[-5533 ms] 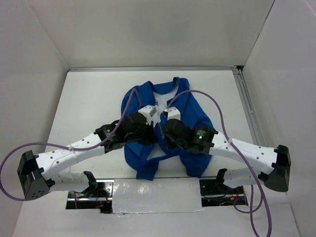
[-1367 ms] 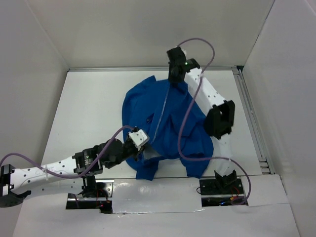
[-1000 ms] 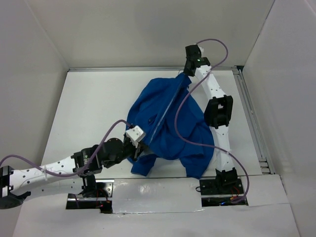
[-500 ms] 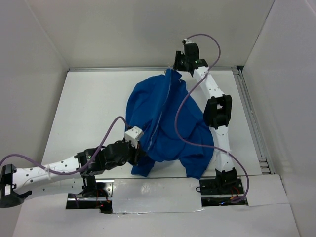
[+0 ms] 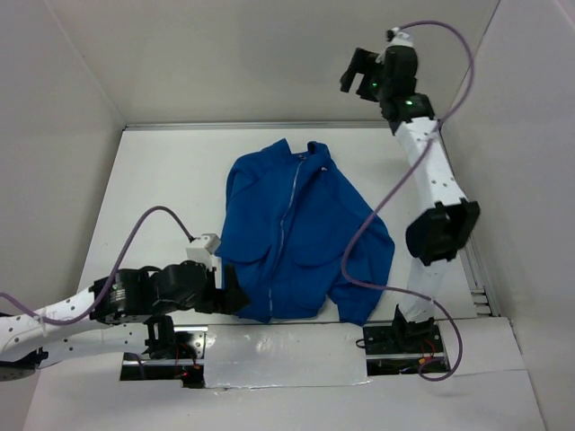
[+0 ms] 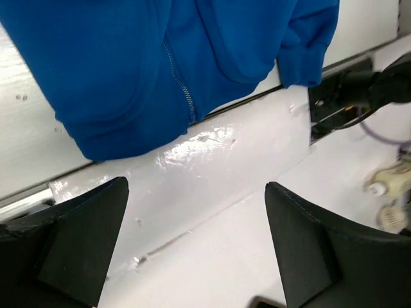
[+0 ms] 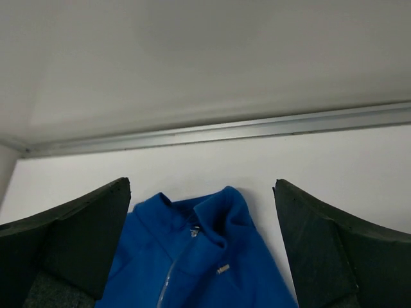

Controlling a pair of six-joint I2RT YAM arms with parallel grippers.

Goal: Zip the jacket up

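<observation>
jacket (image 5: 296,233): flat on table (image 5: 153,180), zip (image 5: 286,224) looks closed to the collar (image 7: 192,215) | left gripper (image 6: 196,192): wide, empty, just off the hem (image 6: 128,147) | right gripper (image 7: 201,185): wide, empty, high beyond the collar | you seem done, so both stand clear

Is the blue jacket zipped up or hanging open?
Zipped up. The jacket's front halves are joined along the zipper from hem to collar.

Plain royal-blue jacket (image 5: 305,242) with a thin silver zipper (image 5: 287,211), on a white table (image 5: 162,189). White arms (image 5: 429,166) with black joints, purple cables (image 5: 159,209). Left gripper (image 6: 196,192) has matte black fingers (image 6: 77,237).
</observation>
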